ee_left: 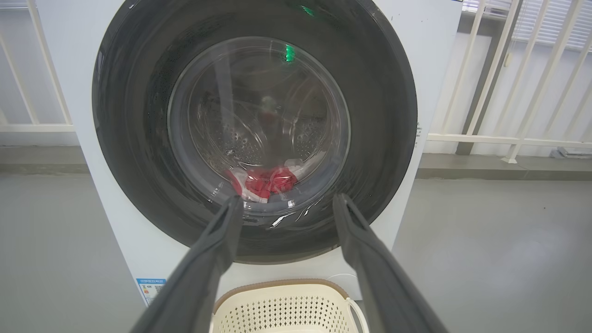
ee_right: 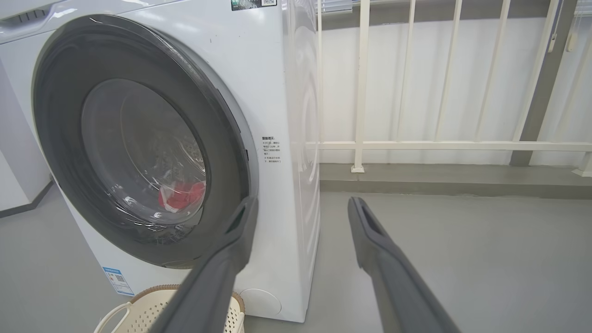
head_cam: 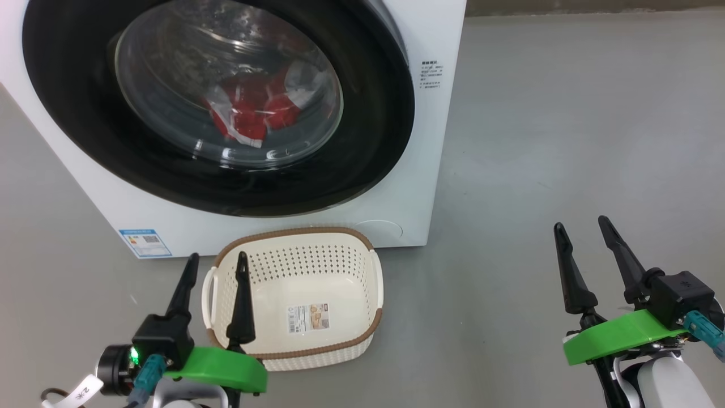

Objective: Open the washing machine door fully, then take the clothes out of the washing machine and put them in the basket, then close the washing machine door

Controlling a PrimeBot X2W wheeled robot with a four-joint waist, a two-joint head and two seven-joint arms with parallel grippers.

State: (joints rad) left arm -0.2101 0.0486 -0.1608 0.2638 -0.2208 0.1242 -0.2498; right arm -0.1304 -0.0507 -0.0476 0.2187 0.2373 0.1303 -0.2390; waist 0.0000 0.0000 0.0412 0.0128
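Two end effectors show low in head view, both with fingers spread apart and holding nothing: left end effector (head_cam: 218, 256) overlaps the left edge of the basket (head_cam: 317, 266), right end effector (head_cam: 581, 224) hangs above bare floor (head_cam: 566, 141) well right of the machine. Washing machine door (head_cam: 85, 113) lies flat against the front of the white washing machine (head_cam: 436, 141), red-and-white clothes (head_cam: 249, 113) visible through its glass at the bottom of the drum. Basket sits empty on the floor just in front of the machine, below the door, paper sticker (head_cam: 308, 317) on its bottom.
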